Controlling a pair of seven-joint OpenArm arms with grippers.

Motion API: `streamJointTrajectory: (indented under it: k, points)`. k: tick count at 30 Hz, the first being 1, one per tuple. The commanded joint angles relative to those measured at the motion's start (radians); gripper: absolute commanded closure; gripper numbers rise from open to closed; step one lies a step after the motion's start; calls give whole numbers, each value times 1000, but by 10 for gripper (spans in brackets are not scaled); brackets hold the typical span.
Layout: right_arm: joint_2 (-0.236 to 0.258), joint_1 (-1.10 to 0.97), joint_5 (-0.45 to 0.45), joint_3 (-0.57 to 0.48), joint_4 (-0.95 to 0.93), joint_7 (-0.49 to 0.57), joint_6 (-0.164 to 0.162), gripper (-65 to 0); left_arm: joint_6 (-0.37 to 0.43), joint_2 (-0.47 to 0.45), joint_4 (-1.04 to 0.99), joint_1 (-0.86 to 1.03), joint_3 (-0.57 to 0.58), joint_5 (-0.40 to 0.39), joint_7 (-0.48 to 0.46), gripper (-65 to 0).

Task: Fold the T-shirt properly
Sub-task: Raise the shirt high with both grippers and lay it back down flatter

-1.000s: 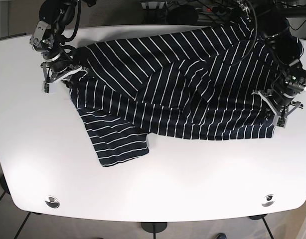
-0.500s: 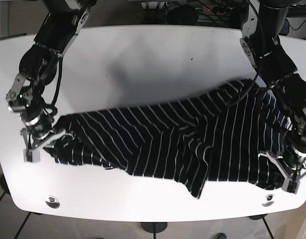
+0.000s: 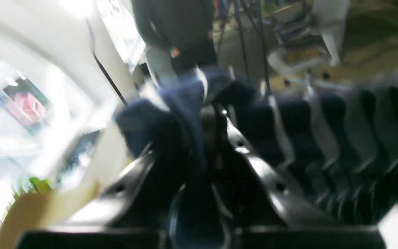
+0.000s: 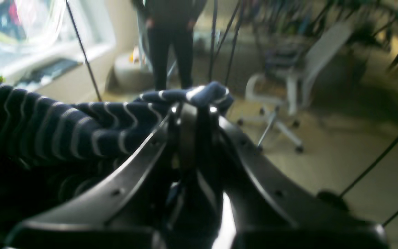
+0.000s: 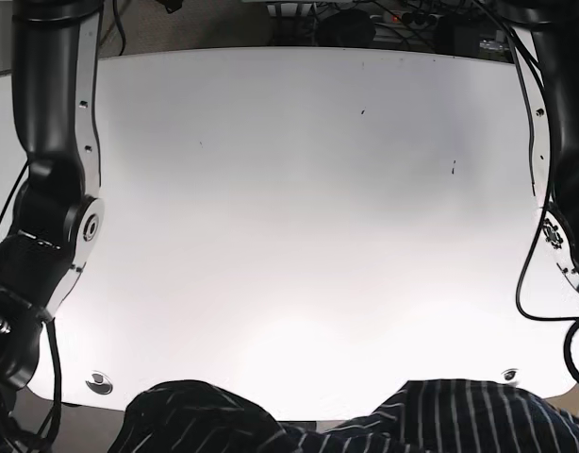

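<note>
The navy T-shirt (image 5: pixel 440 415) with thin white stripes shows only along the bottom edge of the base view, past the front edge of the white table (image 5: pixel 299 208). Both grippers are below that view's frame; only the upper arms show at its left (image 5: pixel 49 189) and right (image 5: pixel 558 142) edges. In the right wrist view, my right gripper (image 4: pixel 193 110) is shut on a bunched edge of the T-shirt (image 4: pixel 64 128), held in the air above the floor. The left wrist view is blurred. It shows my left gripper (image 3: pixel 206 103) shut on the T-shirt (image 3: pixel 323 138), whose cloth stretches to the right.
A person in dark clothes (image 4: pixel 171 34) stands in the room behind, near a white office chair (image 4: pixel 288 79) and hanging cables. Two round fittings (image 5: pixel 99 382) (image 5: pixel 507 376) sit near the table's front corners.
Both arms have pulled the T-shirt from the middle of the table toward and over the front edge. The grippers have left the base view, and the tabletop is now bare.
</note>
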Motion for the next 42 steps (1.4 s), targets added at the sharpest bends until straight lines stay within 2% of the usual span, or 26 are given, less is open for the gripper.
streamJointTrajectory:
  k: [1,5,10,12,15,18,21,23,26,29,32,35,40,42]
  points:
    - [2,27,7,1,8,20,0,-19,4,-5,13,-42,0,-22,-32,0]
    - [6,-58,10,8,20,20,0,-19,4,-6,82,16,-18,-23,-32,0]
    - [21,-282,11,13,215,1,-3,-19,1,-6,264,248,-75,-23,-27,0]
    - [15,-393,11,74,321,-45,-3,-19,-1,-6,364,352,-85,-23,-26,0]
    - [4,-600,13,120,479,-68,-1,-19,-5,11,513,544,-178,-28,59,0]
    - [-40,-836,13,203,617,-68,5,-19,-5,45,622,756,-256,-94,80,0]
    - [-76,-1016,14,281,648,-68,9,-19,2,58,706,944,-302,-167,80,0]
    - [-99,-1105,53,332,648,-68,31,-19,2,94,745,1047,-345,-203,80,0]
    - [-102,-1235,143,399,648,-68,25,-19,-2,130,803,1193,-391,-209,80,0]
    - [-106,-1321,157,407,648,-65,25,-19,-2,166,817,1280,-394,-209,80,0]
    - [-119,-1332,154,406,640,-65,25,-21,-2,173,807,1302,-391,-207,75,0]
    - [-119,-1266,146,404,610,-65,25,-21,5,181,798,1227,-352,-201,74,0]
    - [-120,-1048,-52,294,488,-63,26,-21,68,175,625,1001,-257,-201,69,0]
    - [-120,-941,-114,261,433,-63,32,-21,85,164,517,892,-211,-192,23,0]
